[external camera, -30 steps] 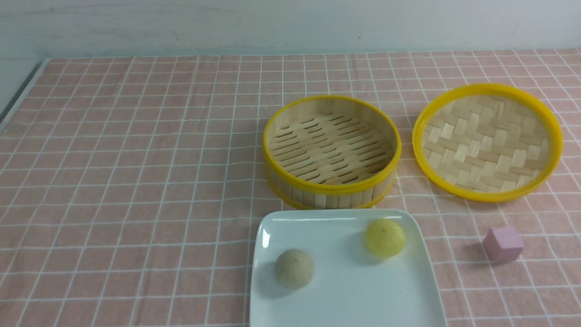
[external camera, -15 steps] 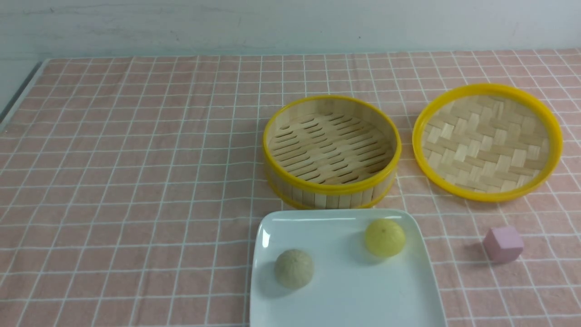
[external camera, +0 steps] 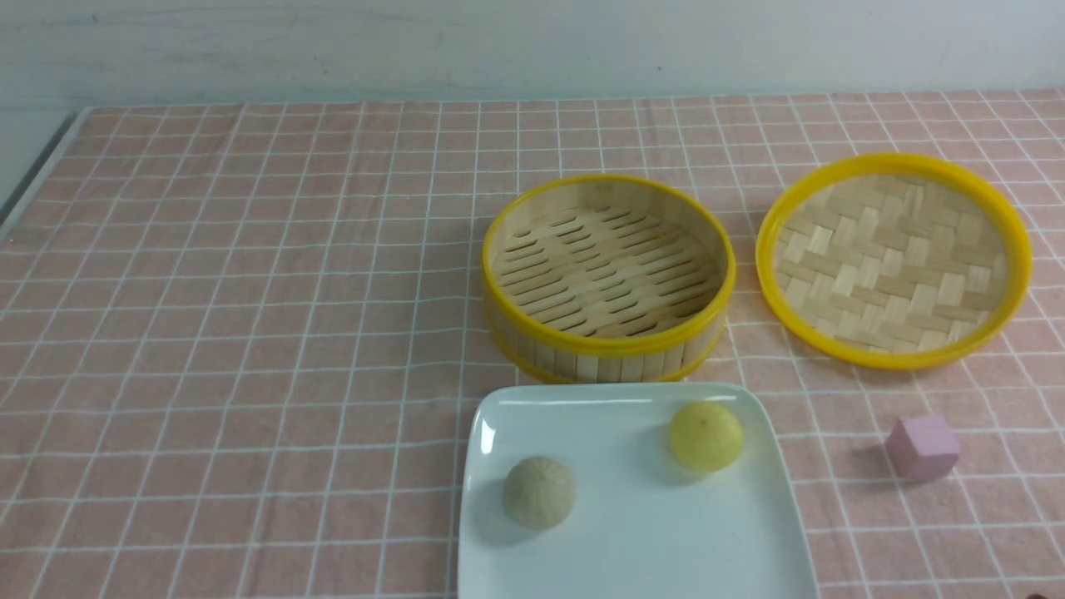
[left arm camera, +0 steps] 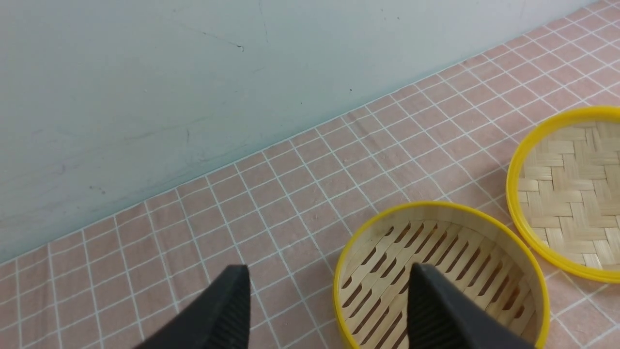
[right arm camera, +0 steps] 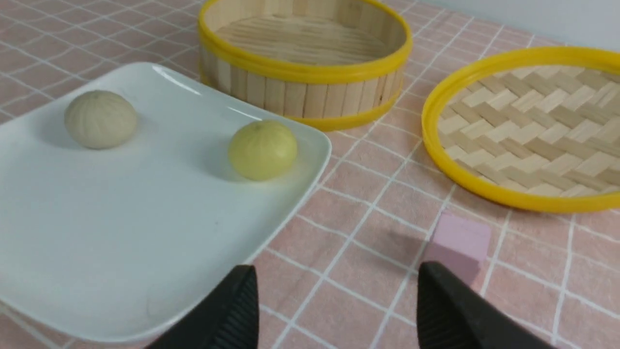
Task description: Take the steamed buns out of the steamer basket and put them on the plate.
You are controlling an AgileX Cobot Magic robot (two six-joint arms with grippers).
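Front view: a white plate (external camera: 657,532) sits at the lower centre of the frame, cut off by the bottom edge. On it rest two round buns, well apart: the greyish bun (external camera: 539,492) at left, the yellow bun (external camera: 705,436) near the upper right corner. Just above the plate is the bamboo basket (external camera: 609,343), with no bun in it. The woven lid (external camera: 893,360) is at upper right, a pink cube (external camera: 923,448) at lower right.

Left wrist view: the left gripper (left arm camera: 330,291) has its jaws spread wide, with nothing between them. The basket lies at lower right of the frame, partly behind one finger.

Right wrist view: the right gripper (right arm camera: 336,286) is also wide apart and empty. Both buns appear on the plate at upper left, beyond the fingertips; the yellow one is nearer this gripper. Neither bun has a clear long axis. The transfer is still to be done, so the likely move is towards the buns, not away from the plate.
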